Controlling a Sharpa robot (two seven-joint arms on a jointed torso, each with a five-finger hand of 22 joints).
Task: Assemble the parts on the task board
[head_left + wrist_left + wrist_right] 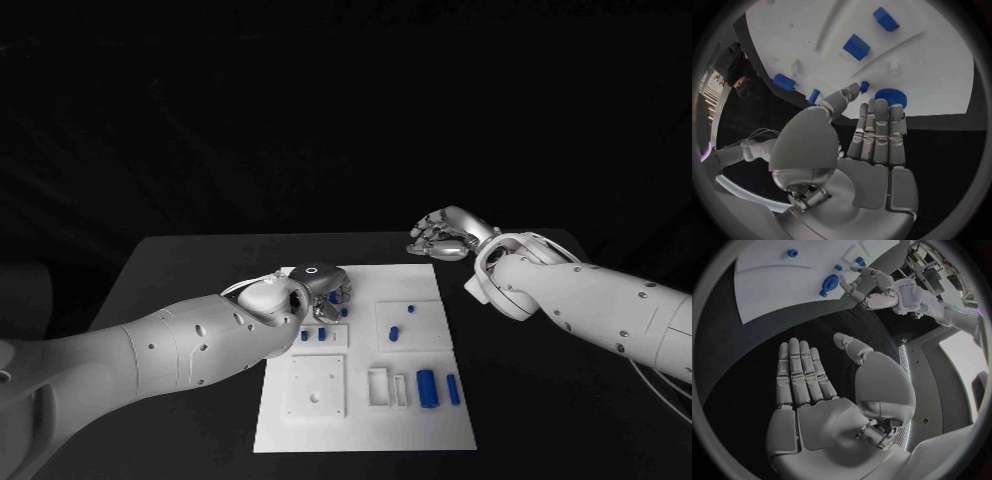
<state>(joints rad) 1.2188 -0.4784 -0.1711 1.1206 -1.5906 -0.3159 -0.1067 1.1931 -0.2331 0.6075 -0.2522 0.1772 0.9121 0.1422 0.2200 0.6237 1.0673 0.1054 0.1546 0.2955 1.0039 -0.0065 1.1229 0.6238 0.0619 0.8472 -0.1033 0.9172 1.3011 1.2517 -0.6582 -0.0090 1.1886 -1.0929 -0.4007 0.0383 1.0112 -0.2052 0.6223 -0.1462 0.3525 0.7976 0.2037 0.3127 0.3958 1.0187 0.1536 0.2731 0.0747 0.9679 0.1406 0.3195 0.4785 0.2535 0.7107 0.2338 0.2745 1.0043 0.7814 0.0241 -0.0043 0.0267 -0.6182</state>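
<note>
Head view has my left hand (310,290) spread empty over the task board (433,420), reaching for the blue gear (891,96); right hand (447,235) idles open; next, pinch squarely

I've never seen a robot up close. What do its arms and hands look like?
Both arms are smooth white shells with small dark screw holes. Each ends in a silver metal hand, left hand and right hand, with segmented fingers. Thin pale cables loop by the right arm's wrist.

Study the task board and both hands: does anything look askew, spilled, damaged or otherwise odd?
Nothing stands out. The blue parts lie on the white task board, which sits flat on the table. The left hand is down at it; the right hand is off it, open.
</note>
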